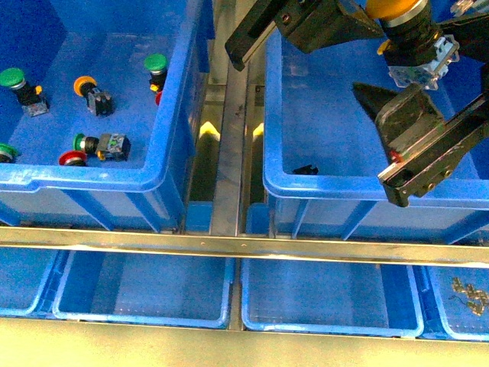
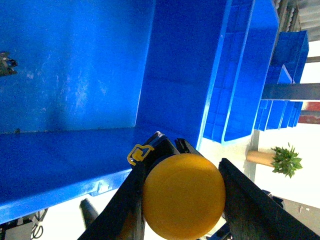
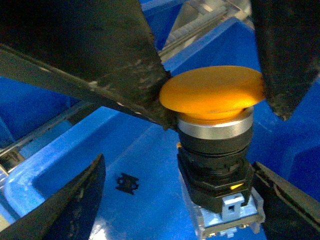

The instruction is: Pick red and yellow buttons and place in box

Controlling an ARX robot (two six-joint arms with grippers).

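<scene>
Blue, deep and almost empty, the box (image 1: 321, 193) sits on the robot's right. Both arms hang over it, with the yellow button (image 3: 212, 92) in the air between them, above the box floor.

The left gripper (image 2: 185, 170) has its fingers clamped on either side of the round cap. The right gripper (image 3: 177, 170) has its fingers spread apart around the black body lower down. One looks close to the body, but neither is pressing on it as far as I can see.

The button's long axis runs from cap to terminal block. It is roughly upright and slightly tilted, cap on top and the grey terminal end pointing down into the box.

I'd say this is the placing step for the yellow one. Next, the left fingers need to part so it drops in, or the right fingers need to close on the body first to take it.

The red button (image 1: 72, 158) lies in the other crate (image 1: 172, 115), well apart and not yet picked.
</scene>
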